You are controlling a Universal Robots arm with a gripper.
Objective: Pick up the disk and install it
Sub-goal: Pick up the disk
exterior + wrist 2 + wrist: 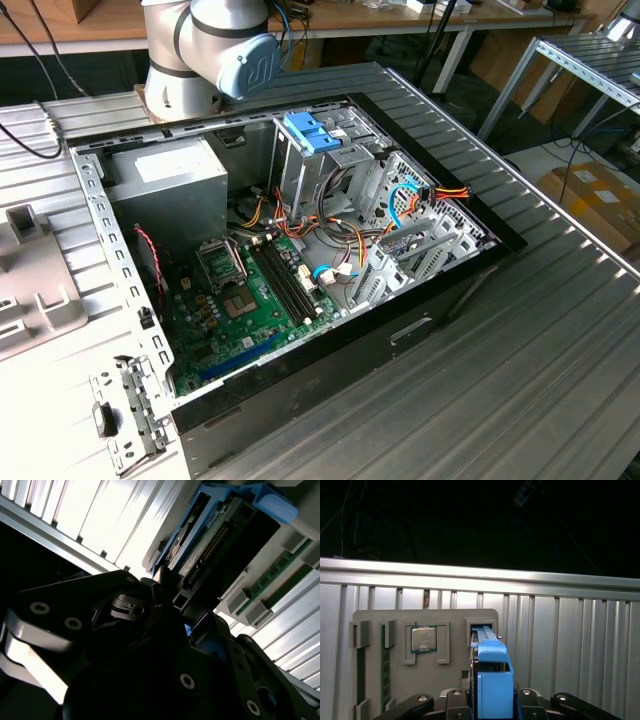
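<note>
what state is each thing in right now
disk: standing on end in the grey holder slot, not yet installed
gripper: straddling the disk's free end
processor: seated in its holder pocket
memory stick: lying in its holder slot
computer case: side open, insides exposed

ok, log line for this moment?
gripper | shut on disk | disk at slot of grey parts tray | lifted clear: cannot tell

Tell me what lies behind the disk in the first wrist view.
The grey tray: the rim of its square pocket shows around the disk. The disk covers the pocket's inside.
</note>
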